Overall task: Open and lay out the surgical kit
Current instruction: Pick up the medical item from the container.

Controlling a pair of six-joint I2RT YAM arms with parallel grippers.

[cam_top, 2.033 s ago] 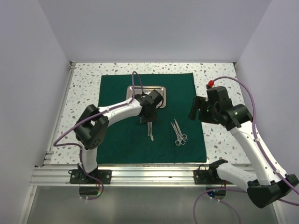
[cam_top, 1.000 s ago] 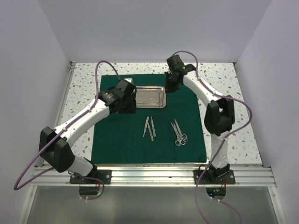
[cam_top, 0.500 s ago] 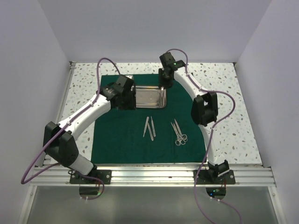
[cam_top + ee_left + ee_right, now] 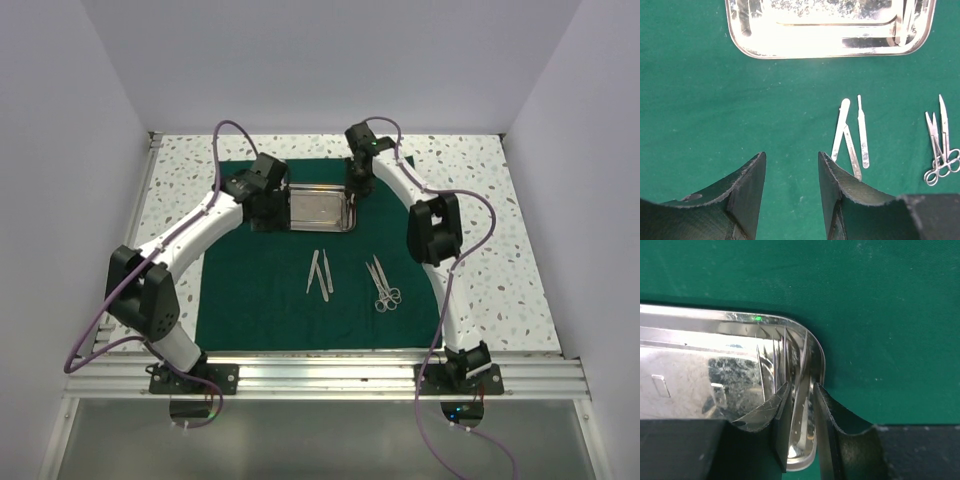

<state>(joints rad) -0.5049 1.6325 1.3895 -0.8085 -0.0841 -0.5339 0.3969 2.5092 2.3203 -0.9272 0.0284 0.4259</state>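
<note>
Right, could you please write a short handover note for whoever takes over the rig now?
Left gripper: open, empty, over the cloth beside the tray.
Right gripper: jaws narrowly parted at the tray's right end; grip unclear.
Done: cloth spread flat; slim instruments and scissors laid out on it.
Left: one slim piece still lies in the tray.

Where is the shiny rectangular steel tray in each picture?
Top external: the shiny rectangular steel tray is a little above the centre.
Left wrist: the tray runs along the top edge.
Right wrist: the tray fills the left side, with its rounded corner near the centre.
Shared landmark: the dark green cloth under it.
</note>
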